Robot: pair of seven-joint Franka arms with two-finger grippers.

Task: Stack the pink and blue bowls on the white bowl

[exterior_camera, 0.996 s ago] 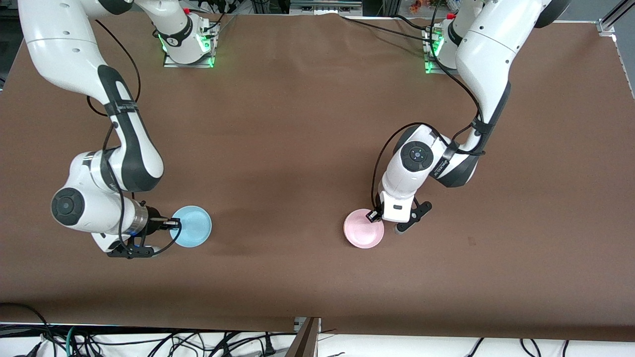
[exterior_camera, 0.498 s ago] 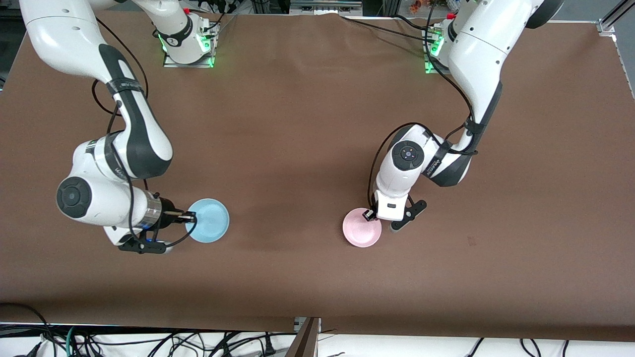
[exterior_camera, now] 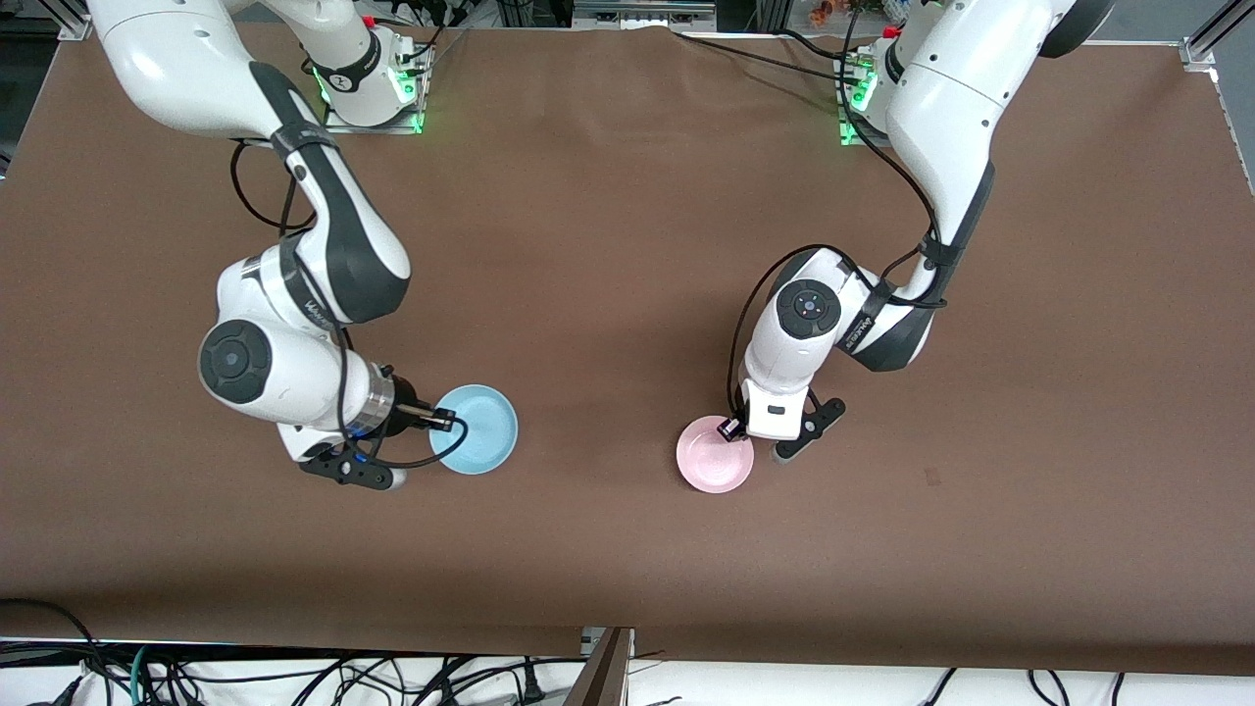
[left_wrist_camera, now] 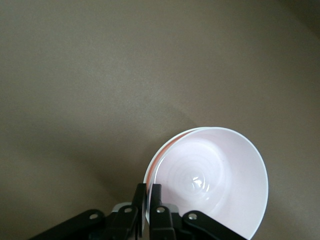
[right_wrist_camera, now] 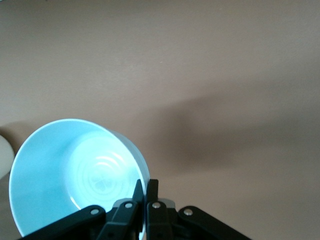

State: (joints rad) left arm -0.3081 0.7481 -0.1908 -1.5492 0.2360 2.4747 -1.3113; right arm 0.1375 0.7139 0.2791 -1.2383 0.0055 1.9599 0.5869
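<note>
My right gripper (exterior_camera: 449, 424) is shut on the rim of the light blue bowl (exterior_camera: 478, 429) and holds it high over the table, toward the right arm's end. In the right wrist view the fingers (right_wrist_camera: 145, 184) pinch the blue bowl's (right_wrist_camera: 75, 180) rim. My left gripper (exterior_camera: 731, 428) is shut on the rim of the pale pink bowl (exterior_camera: 714, 459), low at the table. In the left wrist view the gripper (left_wrist_camera: 148, 187) clamps the pink bowl's (left_wrist_camera: 215, 180) rim, with a second rim line showing just under it. No separate white bowl shows.
The brown table cloth (exterior_camera: 608, 294) lies bare between the two bowls. The arm bases (exterior_camera: 373, 88) stand along the table's farthest edge from the camera. Cables hang past the table's nearest edge (exterior_camera: 294, 677). A pale shape (right_wrist_camera: 3, 152) shows at the right wrist view's edge.
My right gripper has carried the blue bowl steadily toward the pink bowl. My left gripper and the pink bowl shifted slightly at first and then stayed put.
</note>
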